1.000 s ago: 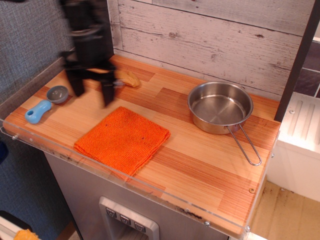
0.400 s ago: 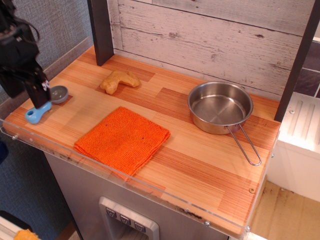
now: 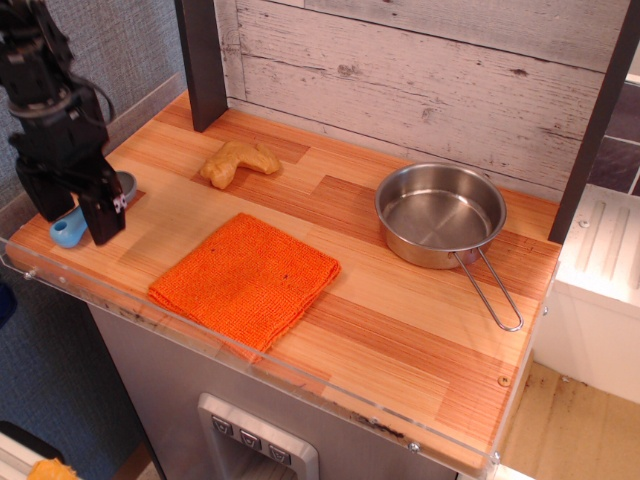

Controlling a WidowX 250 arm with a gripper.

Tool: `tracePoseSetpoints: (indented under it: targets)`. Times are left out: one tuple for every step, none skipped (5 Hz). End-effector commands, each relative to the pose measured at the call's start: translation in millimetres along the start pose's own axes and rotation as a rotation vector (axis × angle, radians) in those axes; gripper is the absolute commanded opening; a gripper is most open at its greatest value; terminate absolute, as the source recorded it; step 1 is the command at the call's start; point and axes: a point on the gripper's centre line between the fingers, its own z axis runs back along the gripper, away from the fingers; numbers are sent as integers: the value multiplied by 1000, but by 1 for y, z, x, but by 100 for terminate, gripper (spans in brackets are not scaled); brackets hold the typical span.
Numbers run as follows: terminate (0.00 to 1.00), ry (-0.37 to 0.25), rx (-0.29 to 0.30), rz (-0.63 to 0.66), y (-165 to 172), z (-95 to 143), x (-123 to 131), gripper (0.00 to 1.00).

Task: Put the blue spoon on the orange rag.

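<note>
- The tool (image 3: pixel 76 212) is at the left end of the worktop (image 3: pixel 400 310), with its two fingers spread open on either side of the blue spoon (image 3: pixel 68 230).
- The spoon lies flat on the worktop; its blue handle end shows between the fingers, and the grey bowl is partly hidden behind the tool.
- The orange rag (image 3: pixel 246 279) lies flat to the right of the spoon, apart from it.

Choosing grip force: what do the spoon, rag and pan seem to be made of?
Blue spoon: matte light-blue handle, probably plastic; its bowl is mostly hidden. Orange rag: coarse knitted cloth, soft-looking. Pan: shiny reflective metal, likely steel, with a thin wire handle.
</note>
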Motion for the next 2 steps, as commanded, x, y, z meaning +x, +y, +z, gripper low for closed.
tracePoseSetpoints:
  targets:
    - [0,37,25,18,6,-9,1,100]
    - [0,20,24,25,4,-7,0,0]
